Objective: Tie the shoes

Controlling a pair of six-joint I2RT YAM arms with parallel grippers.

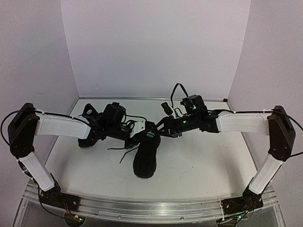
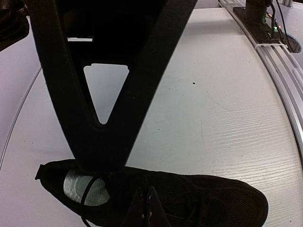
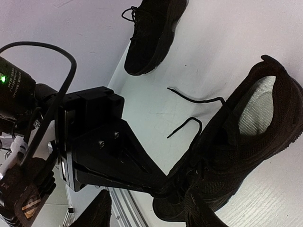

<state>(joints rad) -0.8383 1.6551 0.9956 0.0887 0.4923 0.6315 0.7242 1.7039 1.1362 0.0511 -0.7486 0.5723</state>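
One black shoe (image 1: 144, 161) lies at the table's middle, toe toward me, also in the left wrist view (image 2: 199, 198) and the right wrist view (image 3: 246, 137). Two loose lace ends (image 3: 189, 124) trail off its side onto the table. My left gripper (image 2: 147, 208) is shut, tips down on the laced top; a lace between them does not show. In the right wrist view it is a black wedge (image 3: 104, 151). My right gripper (image 3: 149, 215) is open, its fingers near the shoe's heel. The second shoe (image 3: 151, 33) lies farther left, partly under the left arm (image 1: 86, 141).
An aluminium rail (image 1: 142, 208) runs along the near table edge, also in the left wrist view (image 2: 279, 71). White walls close the back and both sides. Both arms (image 1: 61, 125) reach inward and meet over the middle shoe.
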